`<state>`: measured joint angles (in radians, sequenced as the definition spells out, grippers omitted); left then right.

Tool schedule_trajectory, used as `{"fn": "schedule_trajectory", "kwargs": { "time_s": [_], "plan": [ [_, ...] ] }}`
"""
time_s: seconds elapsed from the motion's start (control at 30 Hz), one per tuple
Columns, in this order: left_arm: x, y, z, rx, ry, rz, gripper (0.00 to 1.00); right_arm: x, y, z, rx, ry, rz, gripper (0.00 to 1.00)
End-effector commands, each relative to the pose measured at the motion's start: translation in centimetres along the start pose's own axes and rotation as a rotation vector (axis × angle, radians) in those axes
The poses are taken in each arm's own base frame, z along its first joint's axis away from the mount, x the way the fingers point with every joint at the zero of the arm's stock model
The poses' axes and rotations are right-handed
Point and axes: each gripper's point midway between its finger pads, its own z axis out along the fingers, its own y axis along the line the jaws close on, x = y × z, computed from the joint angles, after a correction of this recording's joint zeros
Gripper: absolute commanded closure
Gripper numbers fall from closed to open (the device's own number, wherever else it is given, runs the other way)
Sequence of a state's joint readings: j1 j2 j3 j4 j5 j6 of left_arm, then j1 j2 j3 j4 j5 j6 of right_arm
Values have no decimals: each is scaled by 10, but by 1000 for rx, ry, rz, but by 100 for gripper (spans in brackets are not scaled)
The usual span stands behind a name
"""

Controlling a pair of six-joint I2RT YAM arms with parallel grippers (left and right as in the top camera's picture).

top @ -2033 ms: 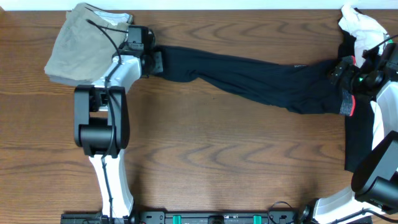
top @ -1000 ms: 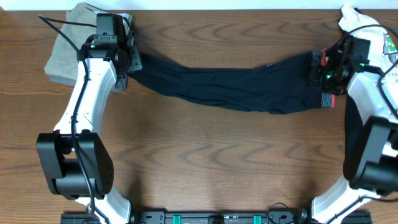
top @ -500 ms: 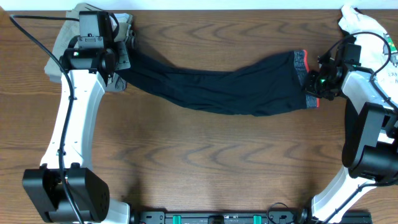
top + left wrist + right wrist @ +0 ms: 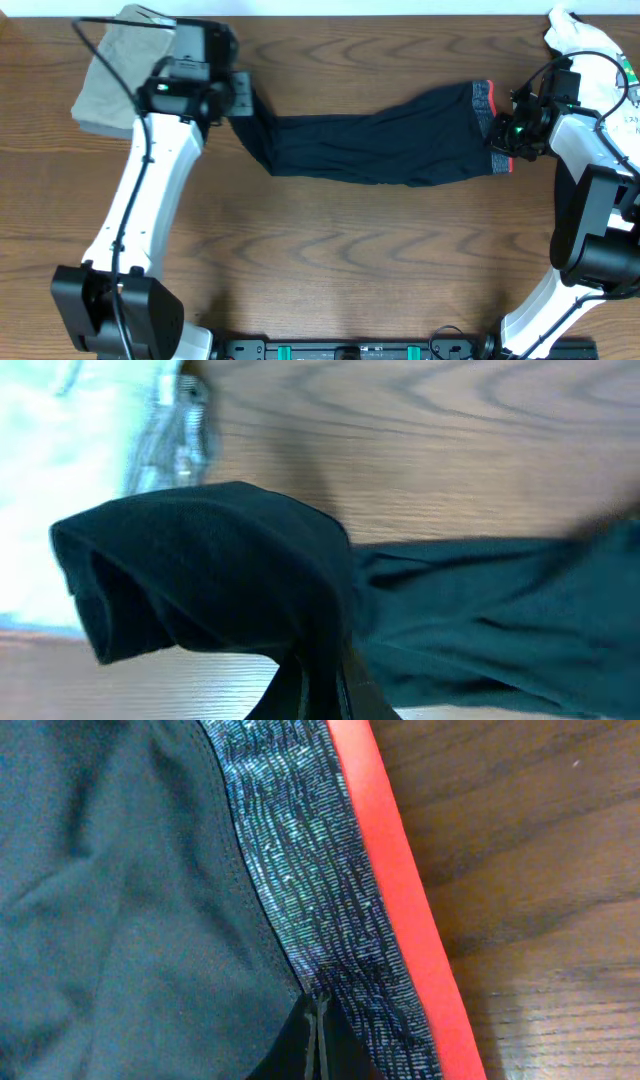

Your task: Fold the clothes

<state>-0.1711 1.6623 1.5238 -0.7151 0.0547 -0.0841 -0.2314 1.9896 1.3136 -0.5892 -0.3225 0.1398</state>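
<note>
The left fingers [image 4: 305, 698] are pinching the leggings' [image 4: 380, 135] ankle end, and the right fingers [image 4: 298, 1055] are clamping the waistband [image 4: 330, 920]. The cloth is sagging between them on the table [image 4: 330, 260]. A lengthwise fold looks in hand; next, the ankle end needs laying beside the right fingers.

The dark wooden bench [image 4: 330, 280] carries black leggings [image 4: 380, 145] stretched across it. Folded khaki trousers [image 4: 105, 75] lie by their leg end and a white T-shirt [image 4: 580, 40] near their waistband end.

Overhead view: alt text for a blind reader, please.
Black leggings are held stretched across a table: left gripper on the leg end, right gripper on the waistband. Khaki trousers and a white T-shirt sit in the far corners.
</note>
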Motion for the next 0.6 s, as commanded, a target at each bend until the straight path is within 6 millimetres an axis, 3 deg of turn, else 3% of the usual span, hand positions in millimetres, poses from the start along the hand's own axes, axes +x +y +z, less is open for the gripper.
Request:
{"fn": "schedule_trajectory", "kwargs": {
  "time_s": [0.0, 0.3, 0.57],
  "plan": [
    [13, -18, 2, 33, 32, 38, 94, -2, 4, 1, -13, 0, -13, 99],
    [45, -75, 21, 94, 129, 152, 94, -2, 5, 1, -13, 0, -14, 99],
    [69, -124, 52, 145, 171, 248, 94, -2, 4, 1, -13, 1, -14, 99]
  ]
}}
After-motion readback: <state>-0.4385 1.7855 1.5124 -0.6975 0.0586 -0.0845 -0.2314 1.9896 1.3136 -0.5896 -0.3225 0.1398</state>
